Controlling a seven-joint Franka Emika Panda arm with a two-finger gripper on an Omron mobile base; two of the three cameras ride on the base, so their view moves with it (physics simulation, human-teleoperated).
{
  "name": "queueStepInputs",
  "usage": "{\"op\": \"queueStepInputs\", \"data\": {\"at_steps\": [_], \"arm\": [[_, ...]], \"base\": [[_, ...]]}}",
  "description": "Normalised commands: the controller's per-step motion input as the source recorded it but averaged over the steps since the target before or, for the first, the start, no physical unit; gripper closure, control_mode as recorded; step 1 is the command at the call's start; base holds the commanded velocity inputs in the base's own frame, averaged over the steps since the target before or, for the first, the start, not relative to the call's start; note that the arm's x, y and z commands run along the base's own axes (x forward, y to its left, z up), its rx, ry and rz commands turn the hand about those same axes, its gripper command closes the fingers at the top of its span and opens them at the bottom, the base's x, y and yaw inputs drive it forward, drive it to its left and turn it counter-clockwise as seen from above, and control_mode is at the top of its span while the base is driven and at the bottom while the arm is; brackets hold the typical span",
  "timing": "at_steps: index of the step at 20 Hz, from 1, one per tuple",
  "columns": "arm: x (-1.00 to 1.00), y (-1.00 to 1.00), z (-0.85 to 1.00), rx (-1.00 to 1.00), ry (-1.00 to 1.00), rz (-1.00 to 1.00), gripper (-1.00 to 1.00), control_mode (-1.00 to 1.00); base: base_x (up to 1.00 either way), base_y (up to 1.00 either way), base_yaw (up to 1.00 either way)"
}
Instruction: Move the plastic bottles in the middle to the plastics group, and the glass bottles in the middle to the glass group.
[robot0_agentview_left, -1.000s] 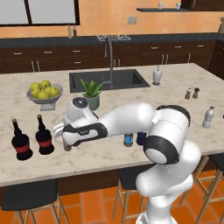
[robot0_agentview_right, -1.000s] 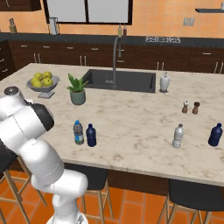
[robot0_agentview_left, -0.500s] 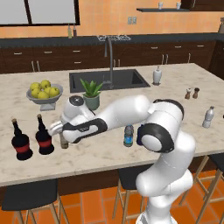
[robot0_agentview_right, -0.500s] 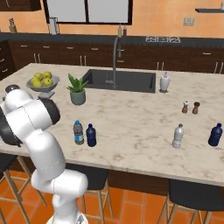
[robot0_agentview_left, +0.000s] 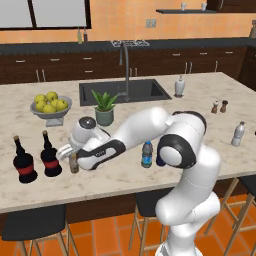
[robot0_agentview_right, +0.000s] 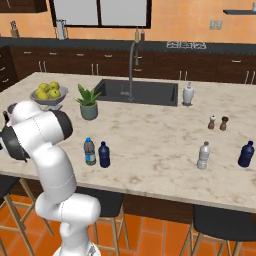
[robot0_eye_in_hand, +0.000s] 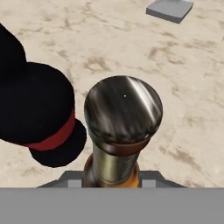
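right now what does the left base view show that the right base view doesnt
Left base view: the hand shut on the amber bottle beside the two black bottles, well left of the middle. Right base view: a dark blue bottle at the far right, beyond the pale bottle. Both share the clear bottle and blue bottle in the middle, the fruit bowl, plant, sink and shakers.
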Motion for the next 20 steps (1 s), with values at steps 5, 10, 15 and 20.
{"op": "queueStepInputs", "data": {"at_steps": [5,10,15,20], "arm": [[0.00,0.00,-0.21,0.00,-0.12,0.00,1.00,-1.00],[0.20,0.00,0.00,0.00,-0.04,0.00,1.00,-1.00],[0.04,0.00,0.00,0.00,0.00,0.00,1.00,-1.00],[0.00,0.00,0.00,0.00,0.00,0.00,-1.00,-1.00]], "base": [[0.00,0.00,0.00],[0.00,0.00,0.00],[0.00,0.00,0.00],[0.00,0.00,0.00]]}}
